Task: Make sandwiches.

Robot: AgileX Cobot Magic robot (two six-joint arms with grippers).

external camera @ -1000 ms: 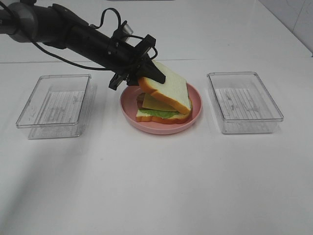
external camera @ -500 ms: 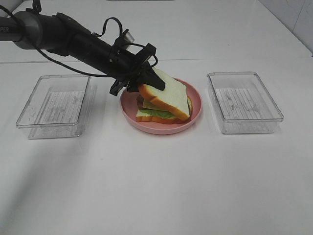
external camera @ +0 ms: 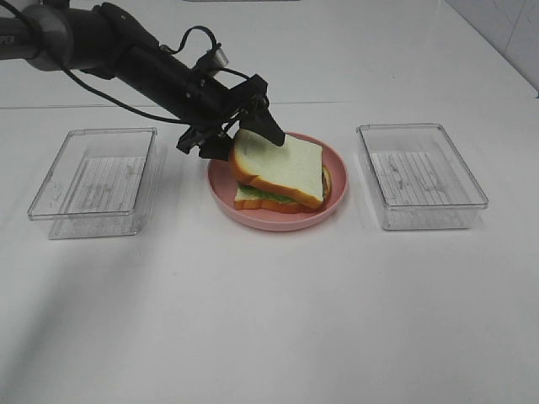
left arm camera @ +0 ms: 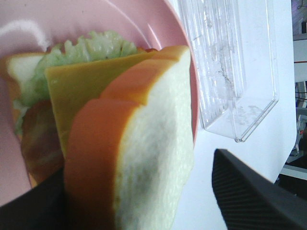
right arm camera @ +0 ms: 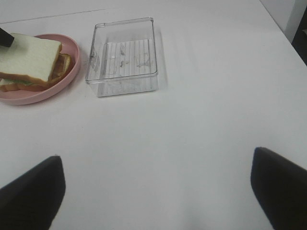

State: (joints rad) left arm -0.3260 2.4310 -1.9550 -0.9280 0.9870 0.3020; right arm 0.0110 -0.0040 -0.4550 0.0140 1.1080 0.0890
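The sandwich [external camera: 278,174] sits on the round pink plate [external camera: 269,220] at mid table. Its top bread slice [external camera: 282,162] lies on the stack, tilted slightly, its left end higher. My left gripper [external camera: 246,135] is at that raised end, jaws open around the slice's edge. In the left wrist view the top bread slice [left arm camera: 153,158] fills the middle, one finger against its crust and the other finger [left arm camera: 249,191] apart from it. Yellow cheese [left arm camera: 86,81], green lettuce [left arm camera: 86,48] and bacon [left arm camera: 41,139] show underneath. My right gripper [right arm camera: 153,191] hangs open over bare table, nothing between its fingers.
A clear plastic tray [external camera: 93,181] stands left of the plate and a second clear tray [external camera: 421,174] stands right of it. The right wrist view shows that second tray [right arm camera: 122,55] beside the plate [right arm camera: 43,96]. White table stretches toward the front.
The left gripper lowered the top bread slice onto the stack and opened its jaws. The slice now rests much flatter. The right gripper has stayed open.
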